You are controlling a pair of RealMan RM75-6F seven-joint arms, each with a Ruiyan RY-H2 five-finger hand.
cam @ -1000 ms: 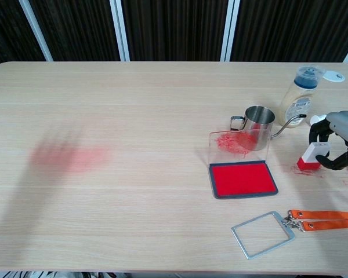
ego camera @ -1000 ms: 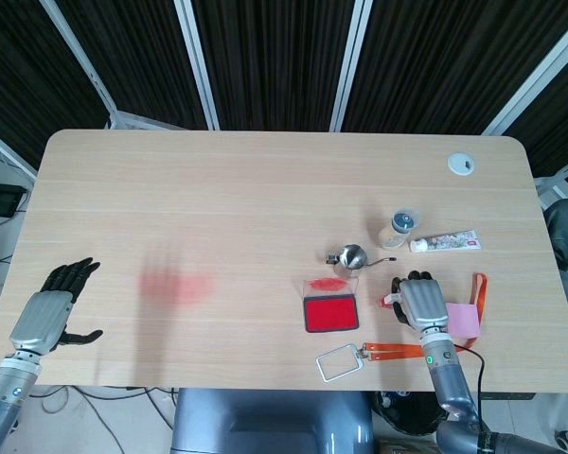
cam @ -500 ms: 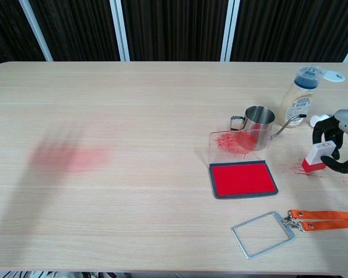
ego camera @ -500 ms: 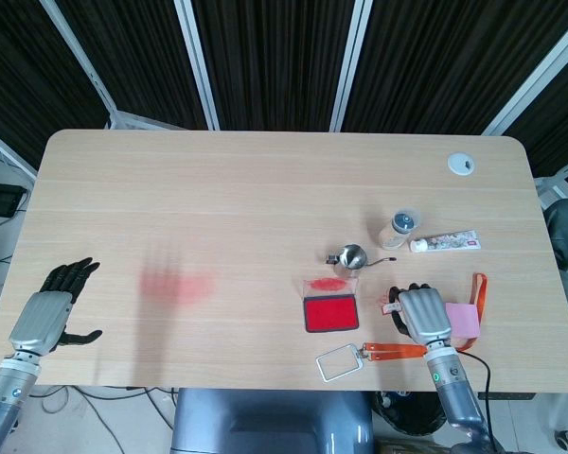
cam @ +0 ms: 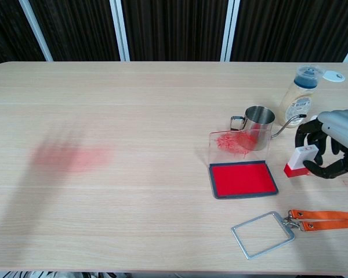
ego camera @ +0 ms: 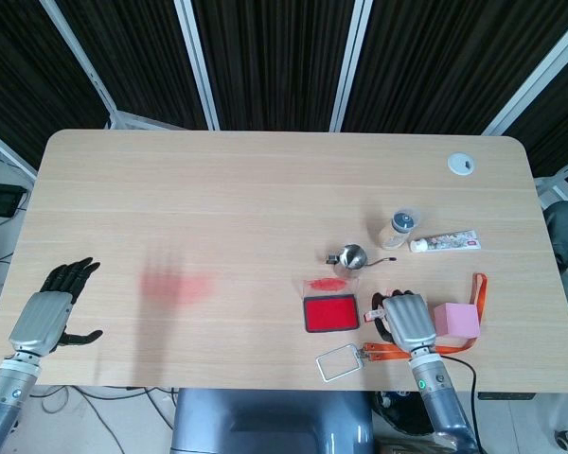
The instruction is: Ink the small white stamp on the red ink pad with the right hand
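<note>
Right hand (cam: 332, 145) pinches small white stamp (cam: 298, 160), red base down, at 3 o'clock of red ink pad (cam: 242, 179). Advice: carry toward 9 o'clock, centre over pad, press flat.

Left hand (ego camera: 49, 309) open, idle.

Right hand (ego camera: 406, 320) sits low over the near right part of the tabletop (ego camera: 265, 189), silver back facing up, forearm running back toward the near edge. Its dark fingers (cam: 309, 134) curl downward with the thumb opposed, pinching the small white stamp (cam: 300, 161), which is tilted. Left hand (ego camera: 49, 312) lies at the near left corner, palm down, holding nothing, fingers spread and pointing away from the body, thumb out to the side.
</note>
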